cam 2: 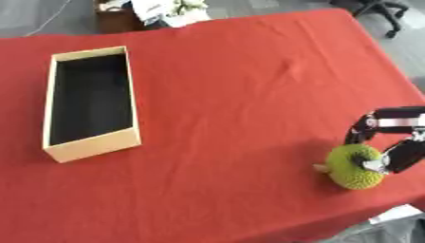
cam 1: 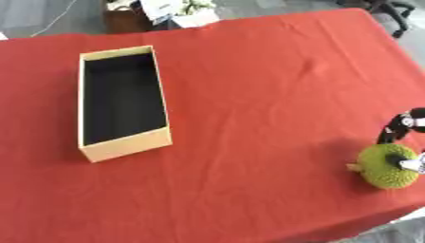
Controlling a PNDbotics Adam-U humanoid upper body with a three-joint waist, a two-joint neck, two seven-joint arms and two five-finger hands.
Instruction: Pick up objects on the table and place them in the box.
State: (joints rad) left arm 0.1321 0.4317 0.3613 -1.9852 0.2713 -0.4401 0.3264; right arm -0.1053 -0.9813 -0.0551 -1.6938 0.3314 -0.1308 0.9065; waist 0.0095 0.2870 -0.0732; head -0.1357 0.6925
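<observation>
Durian-like green spiky fruit (cam 2: pixel 355 173) sits at table's 4 o'clock w/ right hand (cam 2: pixel 390 142) fingers curled round it, not yet lifted; box (cam 1: pixel 126 148) at 10 o'clock looks empty, so nothing's placed yet.

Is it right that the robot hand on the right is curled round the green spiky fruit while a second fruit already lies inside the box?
Not quite. The right robot hand is indeed curled round the green spiky fruit near the table's right edge, but the box holds nothing: the left eye view shows only its dark bare bottom. No second fruit shows anywhere on the red tablecloth.
</observation>
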